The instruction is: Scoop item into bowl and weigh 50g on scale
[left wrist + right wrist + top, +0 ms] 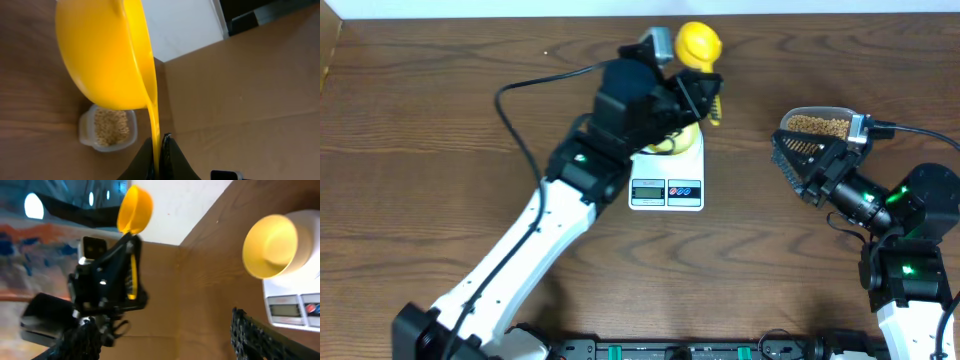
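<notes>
My left gripper is shut on the thin handle of a bright yellow scoop, held high over the far end of the white scale. The pale yellow bowl sits on the scale; from overhead my left arm hides most of the bowl. The item, small tan beans, fills a clear tub at the right. My right gripper hovers just in front of that tub, open, with nothing between its fingers. No beans show in the scoop or the bowl.
A white wall closes off the far side of the wooden table. A black cable loops off the left arm across the table's left half. A black rail runs along the front edge.
</notes>
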Controlling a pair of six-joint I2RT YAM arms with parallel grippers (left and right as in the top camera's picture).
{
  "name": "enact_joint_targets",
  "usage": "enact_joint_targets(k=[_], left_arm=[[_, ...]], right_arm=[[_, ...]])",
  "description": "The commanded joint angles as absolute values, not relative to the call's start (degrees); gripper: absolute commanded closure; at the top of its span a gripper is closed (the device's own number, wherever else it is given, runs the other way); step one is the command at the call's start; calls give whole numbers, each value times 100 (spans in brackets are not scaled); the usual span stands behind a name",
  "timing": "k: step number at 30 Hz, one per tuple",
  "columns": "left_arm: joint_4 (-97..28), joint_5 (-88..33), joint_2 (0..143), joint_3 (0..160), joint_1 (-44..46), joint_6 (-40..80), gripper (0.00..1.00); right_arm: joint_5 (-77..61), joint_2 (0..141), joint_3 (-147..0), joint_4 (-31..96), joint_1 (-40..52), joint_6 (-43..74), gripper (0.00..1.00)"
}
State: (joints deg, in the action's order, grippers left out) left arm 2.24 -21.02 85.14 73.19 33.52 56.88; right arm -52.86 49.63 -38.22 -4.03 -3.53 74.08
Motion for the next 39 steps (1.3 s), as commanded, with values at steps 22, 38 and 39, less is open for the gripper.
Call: enact_joint_targets(k=[22, 38, 39], left_arm=[[1470, -1957, 8759, 7308, 4296, 6226, 93], [1457, -1959, 8761, 7308, 4462, 6224, 92], [1441, -1959, 8761, 7308, 4473, 6224, 93]], right_arm=[[-5358, 4952, -3931, -1249, -364, 8595, 43], [-5489, 4952, -3931, -1352, -364, 8713, 62], [-5505, 4952, -3931, -1354, -364, 8766, 63]])
